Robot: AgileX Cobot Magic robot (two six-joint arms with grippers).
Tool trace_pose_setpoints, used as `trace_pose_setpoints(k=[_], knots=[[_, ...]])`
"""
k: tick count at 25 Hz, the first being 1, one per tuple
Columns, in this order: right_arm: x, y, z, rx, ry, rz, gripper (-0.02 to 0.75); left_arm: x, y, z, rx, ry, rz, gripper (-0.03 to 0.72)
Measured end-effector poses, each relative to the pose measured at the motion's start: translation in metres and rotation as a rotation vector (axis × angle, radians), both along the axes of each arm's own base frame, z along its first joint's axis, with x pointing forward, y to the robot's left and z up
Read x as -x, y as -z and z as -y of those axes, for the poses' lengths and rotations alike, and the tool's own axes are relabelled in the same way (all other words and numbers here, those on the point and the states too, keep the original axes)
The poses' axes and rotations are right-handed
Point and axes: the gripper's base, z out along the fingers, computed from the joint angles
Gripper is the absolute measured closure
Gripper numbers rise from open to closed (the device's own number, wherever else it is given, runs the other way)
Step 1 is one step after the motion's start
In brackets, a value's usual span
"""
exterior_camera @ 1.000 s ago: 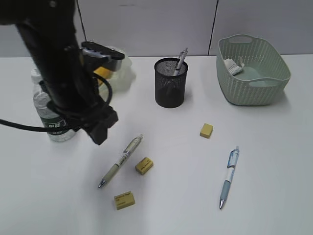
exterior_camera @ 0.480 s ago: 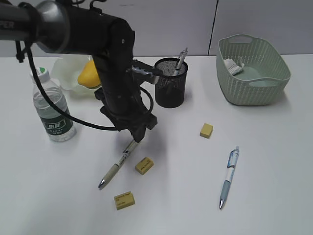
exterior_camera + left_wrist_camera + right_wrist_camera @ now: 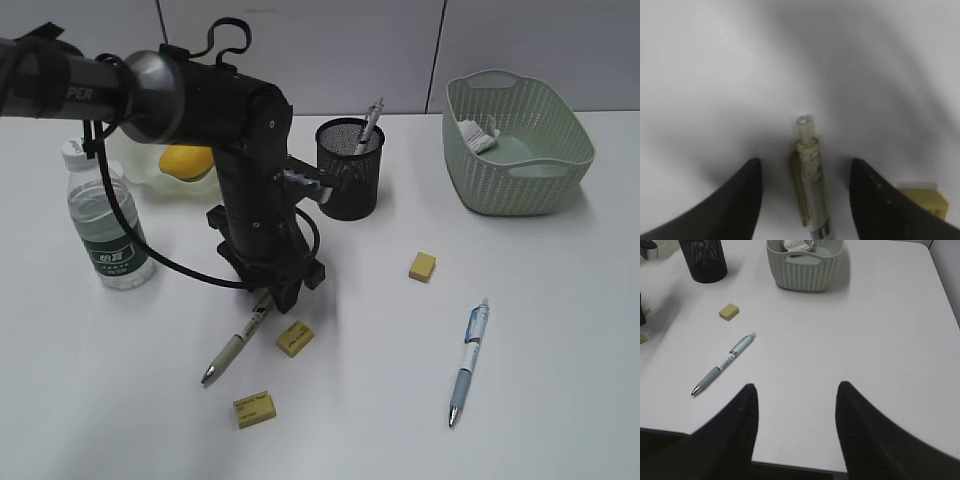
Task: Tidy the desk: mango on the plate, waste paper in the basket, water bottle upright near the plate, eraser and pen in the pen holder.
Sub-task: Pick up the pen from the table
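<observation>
Two jaws of your left gripper [image 3: 805, 200] stand apart, straddling the beige pen [image 3: 810, 195] lying on the tabletop [image 3: 560, 300], not gripping it. Your right gripper [image 3: 795, 430] is released, empty. Mango [image 3: 187, 160] sits on the plate [image 3: 135, 165]; pen holder [image 3: 350, 170] stands nearby.

Open desk [image 3: 560, 330] right of the blue pen [image 3: 467, 362]; 2 erasers [image 3: 295, 338] crowding the beige pen [image 3: 240, 345].
</observation>
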Motion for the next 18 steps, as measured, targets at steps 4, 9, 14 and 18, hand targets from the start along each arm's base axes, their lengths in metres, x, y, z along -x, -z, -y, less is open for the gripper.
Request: trace_pose_setpoints(k=[4,9,14,18], knots=[[0.0,0.0,0.0,0.0,0.0,0.0,0.332,-0.0005,0.0009,0.0,-0.004,0.004,0.0,0.292],[0.0,0.0,0.0,0.0,0.0,0.0,0.332,-0.0014,0.0017,-0.0013,-0.015,0.015,0.005,0.418],[0.0,0.0,0.0,0.0,0.0,0.0,0.332,-0.0028,0.0015,-0.0031,-0.028,0.034,0.013,0.542],[0.0,0.0,0.0,0.0,0.0,0.0,0.332,-0.0027,0.0015,-0.0032,-0.029,0.035,0.012,0.542]])
